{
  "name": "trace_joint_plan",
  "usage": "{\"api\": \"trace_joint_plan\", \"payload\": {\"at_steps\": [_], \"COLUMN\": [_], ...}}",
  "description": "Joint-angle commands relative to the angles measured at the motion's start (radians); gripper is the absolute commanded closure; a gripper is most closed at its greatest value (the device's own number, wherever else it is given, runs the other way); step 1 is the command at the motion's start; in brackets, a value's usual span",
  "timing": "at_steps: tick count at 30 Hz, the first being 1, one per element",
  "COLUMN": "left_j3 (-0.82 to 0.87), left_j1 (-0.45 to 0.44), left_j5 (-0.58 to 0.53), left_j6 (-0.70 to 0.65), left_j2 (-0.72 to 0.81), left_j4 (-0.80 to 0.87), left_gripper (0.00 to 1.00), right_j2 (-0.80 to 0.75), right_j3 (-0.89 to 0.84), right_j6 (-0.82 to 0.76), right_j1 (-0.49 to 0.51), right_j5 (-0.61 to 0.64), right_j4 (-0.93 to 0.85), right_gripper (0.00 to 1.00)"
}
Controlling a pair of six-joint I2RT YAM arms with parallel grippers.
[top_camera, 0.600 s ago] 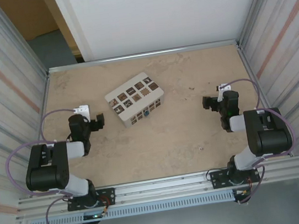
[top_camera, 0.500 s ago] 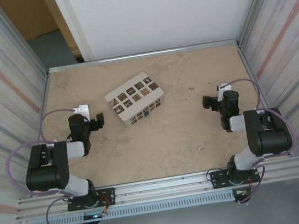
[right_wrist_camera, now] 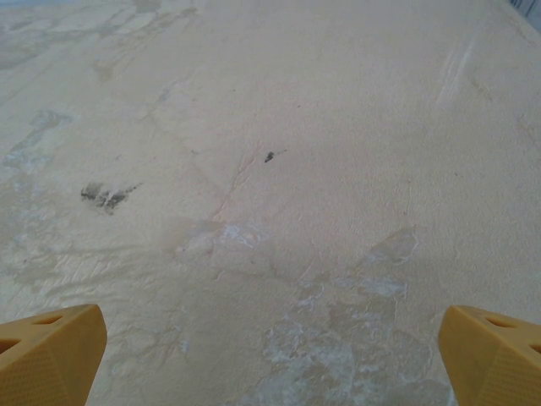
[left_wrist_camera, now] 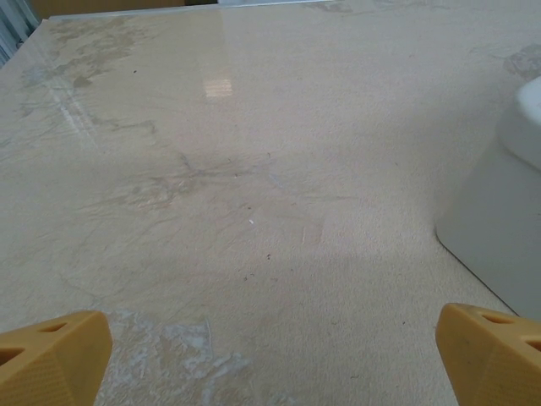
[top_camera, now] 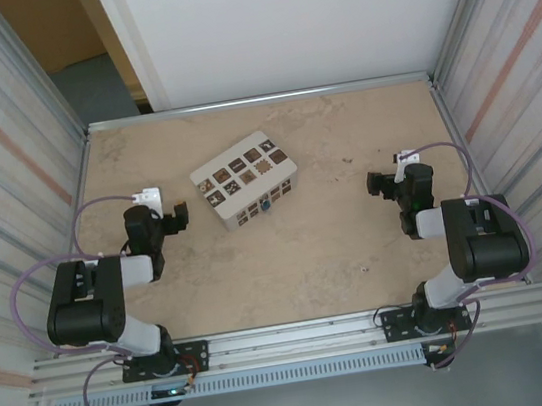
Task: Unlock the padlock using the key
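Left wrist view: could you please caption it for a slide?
Open left claw above the beige table, corner of the white box at right.

Table top (top_camera: 318, 247): beige, stone-look, mottled with pale scuffs and faint cracks.
Back wall (top_camera: 305, 16): plain white panel past the table's far edge.
Side walls (top_camera: 1, 150): ribbed pale metal sheeting, each with a reddish stripe.
Rails: an aluminium strip (top_camera: 256, 99) along the far edge; a doubled aluminium rail (top_camera: 300, 335) along the near edge.
Far-left corner: a brown board (top_camera: 44, 28) above a grey floor patch (top_camera: 98, 86), beside the back wall.
Light: soft and even; a bright glare patch (left_wrist_camera: 219, 86) lies far ahead of the left fingers (left_wrist_camera: 51, 359), a little left of midway.
Marks: a dark speck (right_wrist_camera: 272, 156) ahead, midway between the right fingers (right_wrist_camera: 46, 351); a grey smudge (right_wrist_camera: 106, 194) ahead of the left-hand one; whitish scuffing (right_wrist_camera: 338, 338) close in, between them.
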State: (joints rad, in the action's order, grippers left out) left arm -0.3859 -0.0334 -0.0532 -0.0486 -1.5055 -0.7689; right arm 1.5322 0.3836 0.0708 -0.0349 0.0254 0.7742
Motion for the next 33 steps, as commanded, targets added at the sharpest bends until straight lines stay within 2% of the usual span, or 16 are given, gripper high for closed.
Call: {"api": "trace_joint_plan", "payload": {"at_steps": [1, 28, 33], "left_j3": [-0.019, -0.013, -0.011], "left_j1": [-0.005, 0.01, 0.009], "left_j5": [-0.016, 0.01, -0.036], "left_j6": [-0.006, 0.004, 0.021], "left_j2": [-0.008, -0.003, 0.076], "left_j4": [-0.039, -0.044, 0.015], "left_gripper": [0.01, 0.01, 0.01], "right_j2": [0.009, 0.004, -0.088], "right_j3": [0.026, 0.024, 0.057], "right_j6": [0.02, 0.021, 0.037], "right_j1": [-0.007, -0.013, -0.019], "right_j5": [-0.004, -0.014, -0.001], "right_j4": [0.019, 0.025, -0.11], "right_gripper": [0.01, 0.01, 0.01]}}
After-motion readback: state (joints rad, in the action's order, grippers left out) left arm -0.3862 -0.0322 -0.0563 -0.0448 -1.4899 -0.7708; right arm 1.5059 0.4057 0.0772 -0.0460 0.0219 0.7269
